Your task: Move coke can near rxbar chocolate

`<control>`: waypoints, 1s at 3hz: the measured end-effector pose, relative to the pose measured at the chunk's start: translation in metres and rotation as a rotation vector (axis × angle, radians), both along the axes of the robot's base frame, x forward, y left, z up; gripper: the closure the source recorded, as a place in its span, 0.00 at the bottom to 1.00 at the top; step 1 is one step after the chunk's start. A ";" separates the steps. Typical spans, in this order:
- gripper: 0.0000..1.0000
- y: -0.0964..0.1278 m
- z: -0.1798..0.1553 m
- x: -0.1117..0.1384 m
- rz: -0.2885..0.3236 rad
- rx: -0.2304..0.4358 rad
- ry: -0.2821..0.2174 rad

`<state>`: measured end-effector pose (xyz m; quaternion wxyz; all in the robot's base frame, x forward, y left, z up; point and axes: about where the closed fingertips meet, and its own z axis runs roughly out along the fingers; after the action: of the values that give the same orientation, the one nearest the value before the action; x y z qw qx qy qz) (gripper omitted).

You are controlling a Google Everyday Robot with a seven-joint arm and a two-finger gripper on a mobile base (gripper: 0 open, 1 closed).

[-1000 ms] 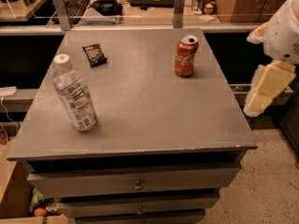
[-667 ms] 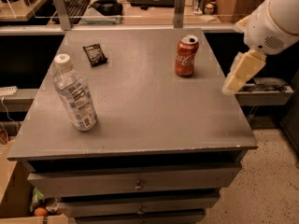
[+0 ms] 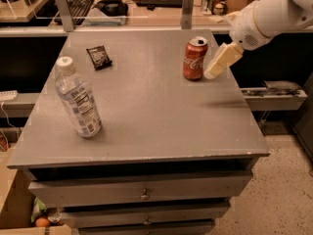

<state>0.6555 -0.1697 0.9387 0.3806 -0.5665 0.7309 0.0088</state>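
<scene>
our gripper [image 3: 217, 65] has swung in from beyond the table's [image 3: 161, 131] 3 o'clock edge. it now sits low over the top, just beside the coke can [image 3: 195, 58], at the can's 3 o'clock side. its tip looks to be touching or almost touching the can's lower wall; we cannot tell which. the gripper is spread.

nothing else has shifted. the can stands upright at about 1 o'clock on the tabletop, exactly where it was. the rxbar chocolate [image 3: 99, 57] lies flat at about 11 o'clock, well apart from the can. the clear water bottle [image 3: 78, 99] stands at about 8 o'clock, out of the straight line between them.

we read this as the approach nearly done and the grasp not yet made, so the carry toward 9 o'clock has not begun. coming in from the side, we judge the main risk is nudging or tipping the light can before we have hold of it.
</scene>
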 end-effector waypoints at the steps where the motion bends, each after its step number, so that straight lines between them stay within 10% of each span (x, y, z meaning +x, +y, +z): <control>1: 0.00 0.019 -0.018 0.032 0.008 0.118 -0.006; 3: 0.23 0.043 -0.052 0.056 -0.009 0.283 0.086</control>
<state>0.7112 -0.1263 0.8870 0.4252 -0.5029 0.7405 0.1342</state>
